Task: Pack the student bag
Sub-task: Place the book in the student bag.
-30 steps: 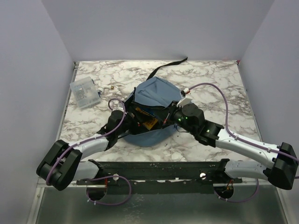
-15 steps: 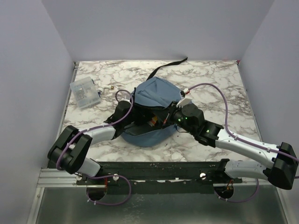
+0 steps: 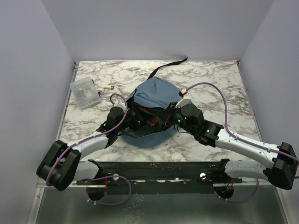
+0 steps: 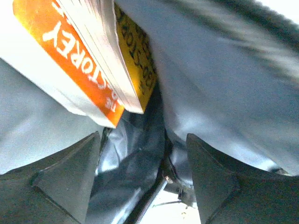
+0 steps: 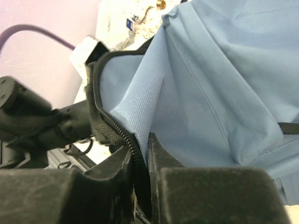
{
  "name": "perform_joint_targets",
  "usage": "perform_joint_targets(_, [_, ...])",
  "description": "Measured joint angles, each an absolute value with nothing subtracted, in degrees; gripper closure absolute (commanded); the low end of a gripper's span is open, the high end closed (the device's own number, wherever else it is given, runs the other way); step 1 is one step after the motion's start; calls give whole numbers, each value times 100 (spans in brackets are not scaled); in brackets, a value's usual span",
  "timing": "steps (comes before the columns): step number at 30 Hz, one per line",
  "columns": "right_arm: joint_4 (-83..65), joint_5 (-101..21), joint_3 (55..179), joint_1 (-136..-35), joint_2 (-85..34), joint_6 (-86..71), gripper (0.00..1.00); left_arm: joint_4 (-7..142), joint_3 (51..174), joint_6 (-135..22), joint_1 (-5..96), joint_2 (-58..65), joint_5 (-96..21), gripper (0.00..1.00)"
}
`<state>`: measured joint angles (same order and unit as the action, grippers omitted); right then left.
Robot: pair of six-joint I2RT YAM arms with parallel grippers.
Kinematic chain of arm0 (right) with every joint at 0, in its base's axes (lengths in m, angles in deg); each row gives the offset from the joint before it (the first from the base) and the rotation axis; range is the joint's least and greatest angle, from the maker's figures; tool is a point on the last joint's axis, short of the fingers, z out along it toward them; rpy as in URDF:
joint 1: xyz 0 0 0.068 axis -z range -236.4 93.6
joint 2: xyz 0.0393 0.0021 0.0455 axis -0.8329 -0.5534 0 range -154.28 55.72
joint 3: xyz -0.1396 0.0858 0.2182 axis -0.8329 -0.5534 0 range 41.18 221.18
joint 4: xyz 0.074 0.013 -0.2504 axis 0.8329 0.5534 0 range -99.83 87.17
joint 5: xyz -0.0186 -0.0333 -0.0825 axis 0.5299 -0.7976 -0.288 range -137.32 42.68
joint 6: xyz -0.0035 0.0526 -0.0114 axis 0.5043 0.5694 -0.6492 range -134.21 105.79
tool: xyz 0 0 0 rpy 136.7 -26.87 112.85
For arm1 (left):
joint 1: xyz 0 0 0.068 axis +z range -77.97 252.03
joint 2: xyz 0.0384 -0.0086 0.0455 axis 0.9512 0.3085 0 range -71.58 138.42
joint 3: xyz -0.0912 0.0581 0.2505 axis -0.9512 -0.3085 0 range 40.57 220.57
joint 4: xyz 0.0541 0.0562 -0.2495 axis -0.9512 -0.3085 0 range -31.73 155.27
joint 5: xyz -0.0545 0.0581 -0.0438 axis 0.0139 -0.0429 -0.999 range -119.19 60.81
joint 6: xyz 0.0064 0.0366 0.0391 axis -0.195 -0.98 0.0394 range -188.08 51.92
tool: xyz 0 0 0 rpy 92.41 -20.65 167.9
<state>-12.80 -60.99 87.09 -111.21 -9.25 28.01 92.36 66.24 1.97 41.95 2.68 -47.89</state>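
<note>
The student bag (image 3: 156, 93), dusty blue with a black zipper, lies open at the table's middle. In the left wrist view an orange book (image 4: 70, 51) and a yellow book (image 4: 138, 65) lean inside the bag (image 4: 224, 70). My left gripper (image 4: 142, 158) is inside the opening, open, with only loose dark lining between its fingers (image 4: 70, 177). It enters the bag's left side in the top view (image 3: 134, 119). My right gripper (image 5: 140, 149) is shut on the bag's zippered rim (image 5: 114, 126), holding up the blue fabric (image 5: 224, 84) at the bag's right side (image 3: 169, 120).
A clear plastic box (image 3: 85, 92) stands at the far left, with small white bits (image 3: 105, 88) beside it. The bag's black strap (image 3: 168, 65) trails toward the back wall. Grey walls close in the table on three sides.
My left arm pushed deeper into the bag, then drew back a little. The orange book sits lower in the bag, showing less from above. The right arm holds still.
</note>
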Motion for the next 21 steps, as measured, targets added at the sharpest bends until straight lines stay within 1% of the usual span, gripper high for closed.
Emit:
perform_joint_targets(3, [-1107, -6108, 8794, -11121, -931, 2593, 73, 9232, 6182, 22, 4214, -506, -4787, 20])
perform_joint_targets(5, [-984, -6097, 8849, -11121, -931, 2427, 64, 9197, 5964, -107, 4232, -1026, -4791, 20])
perform_joint_targets(10, [-661, -5872, 8902, -11121, -841, 1992, 27, 8993, 5653, -328, 4243, -1950, -4874, 22])
perform_joint_targets(13, [-410, -5636, 8893, -11121, -592, 1800, 15, 8471, 5518, -501, 4249, -2621, -4890, 22])
perform_joint_targets(15, [-324, -5505, 8821, -11121, -284, 1730, 9, 7997, 5485, -660, 4273, -3181, -4879, 22])
perform_joint_targets(17, [-313, -5472, 8650, -11121, 77, 1721, 7, 7380, 5500, -901, 4282, -3729, -4789, 19])
perform_joint_targets(18, [-309, -5474, 8532, -11121, 254, 1732, 7, 7219, 5509, -964, 4284, -3856, -4759, 19])
perform_joint_targets(21, [-283, -5564, 8167, -11121, 579, 1909, 6, 5975, 5833, -1441, 4311, -4558, -4422, 15])
